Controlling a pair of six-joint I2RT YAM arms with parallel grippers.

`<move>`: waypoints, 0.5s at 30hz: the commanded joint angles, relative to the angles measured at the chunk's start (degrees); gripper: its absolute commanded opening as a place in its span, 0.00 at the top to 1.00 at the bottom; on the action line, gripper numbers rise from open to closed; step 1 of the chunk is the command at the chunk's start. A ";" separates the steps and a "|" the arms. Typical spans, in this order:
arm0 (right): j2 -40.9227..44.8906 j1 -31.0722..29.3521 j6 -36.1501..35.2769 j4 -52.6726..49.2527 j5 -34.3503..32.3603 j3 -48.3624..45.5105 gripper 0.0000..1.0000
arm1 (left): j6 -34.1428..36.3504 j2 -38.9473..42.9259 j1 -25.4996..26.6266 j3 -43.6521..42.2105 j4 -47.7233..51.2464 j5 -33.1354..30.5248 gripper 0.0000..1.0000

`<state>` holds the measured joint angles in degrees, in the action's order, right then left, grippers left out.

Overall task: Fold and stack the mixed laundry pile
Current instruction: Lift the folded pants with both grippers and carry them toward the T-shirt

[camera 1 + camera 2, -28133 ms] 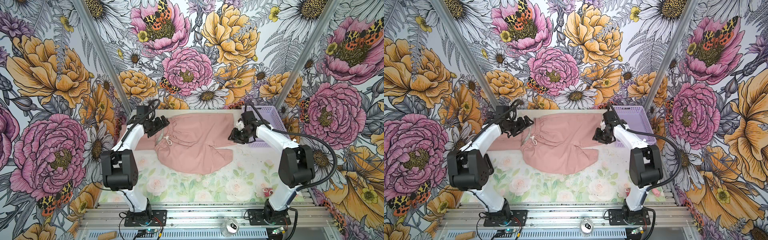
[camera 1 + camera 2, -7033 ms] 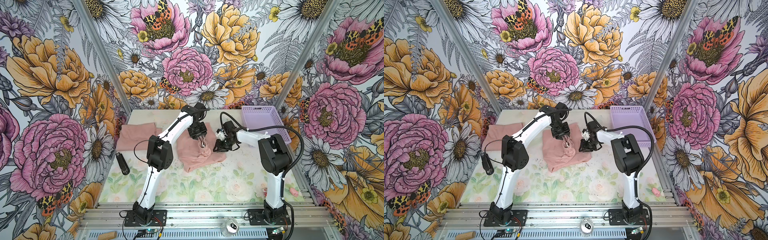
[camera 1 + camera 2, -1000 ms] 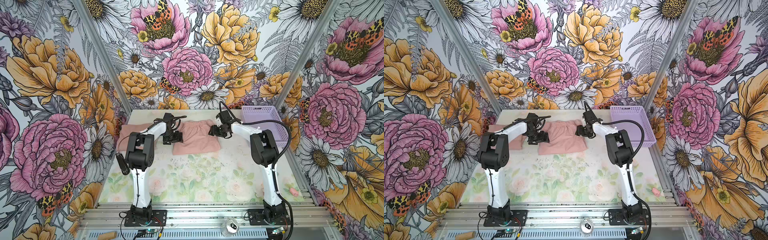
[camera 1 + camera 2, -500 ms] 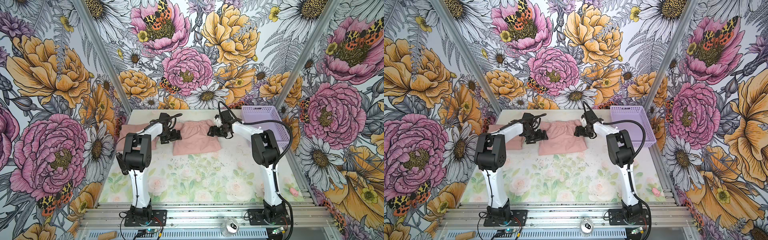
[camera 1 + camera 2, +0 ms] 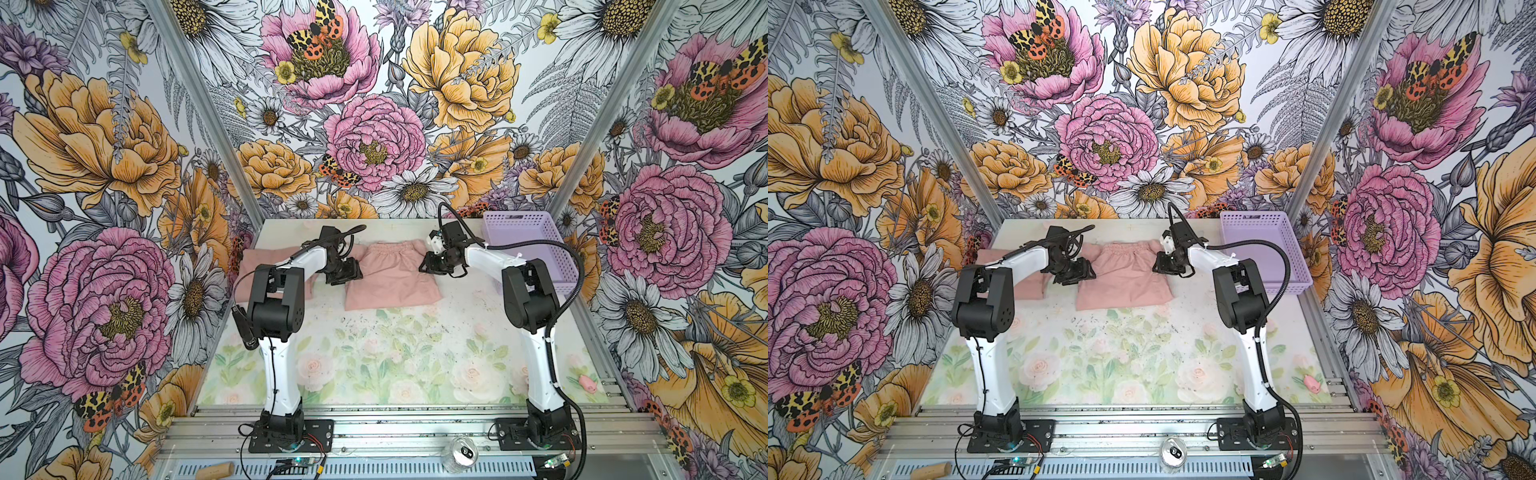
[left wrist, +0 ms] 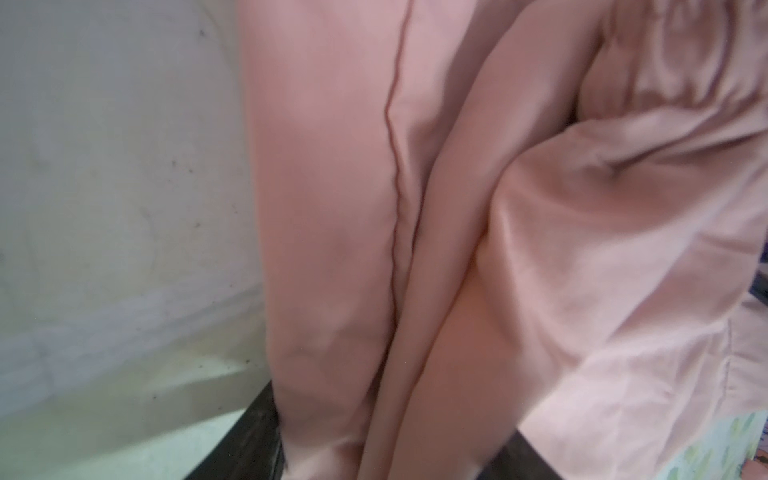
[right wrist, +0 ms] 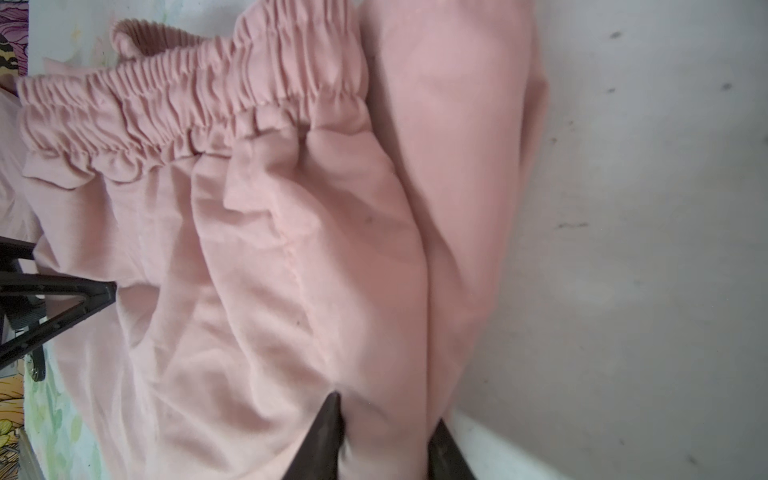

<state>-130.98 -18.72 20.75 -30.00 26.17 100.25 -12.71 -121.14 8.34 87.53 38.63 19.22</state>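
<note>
The pink shorts point(image 5: 390, 276) point(image 5: 1121, 276) lie folded flat at the back middle of the table, with the elastic waistband on the far side. My left gripper point(image 5: 348, 272) point(image 5: 1079, 271) is at their left edge. In the left wrist view, bunched pink fabric point(image 6: 415, 291) fills the gap in the left gripper point(image 6: 382, 453). My right gripper point(image 5: 430, 265) point(image 5: 1162, 262) is at the right edge of the shorts point(image 7: 270, 249). In the right wrist view it point(image 7: 386, 440) pinches a fold of them. A second folded pink garment point(image 5: 270, 259) point(image 5: 1013, 266) lies to the left, partly under the left arm.
A lavender perforated basket point(image 5: 528, 245) point(image 5: 1264, 249) stands at the back right, close behind the right arm. A small pink object point(image 5: 588, 383) point(image 5: 1311, 383) lies near the front right edge. A can point(image 5: 459, 455) sits on the front rail.
Both grippers have narrowed from wide open onto the side edges of the shorts. The left arm has shifted a little; the shorts stay where they were.
</note>
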 commanded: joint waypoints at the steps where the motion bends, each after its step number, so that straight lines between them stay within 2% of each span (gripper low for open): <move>1: -1.11 -0.24 1.08 2.51 2.31 -0.67 0.75 | 0.06 -2.53 -0.10 0.14 0.04 2.70 0.52; 4: -1.32 -0.51 1.92 3.64 3.00 -0.69 0.83 | -0.11 -3.44 -0.03 1.30 0.04 3.49 0.66; 9: -1.82 -1.24 3.83 5.70 5.25 -0.80 1.00 | -0.13 -3.53 -0.12 2.53 0.04 3.63 0.98; 15: -0.02 -2.97 7.11 9.74 6.39 -2.17 1.00 | 0.05 0.80 -1.58 2.39 -0.14 2.64 1.00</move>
<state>-131.07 -20.14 25.52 -24.36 30.30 99.09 -13.17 -123.35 7.86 89.25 38.72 22.17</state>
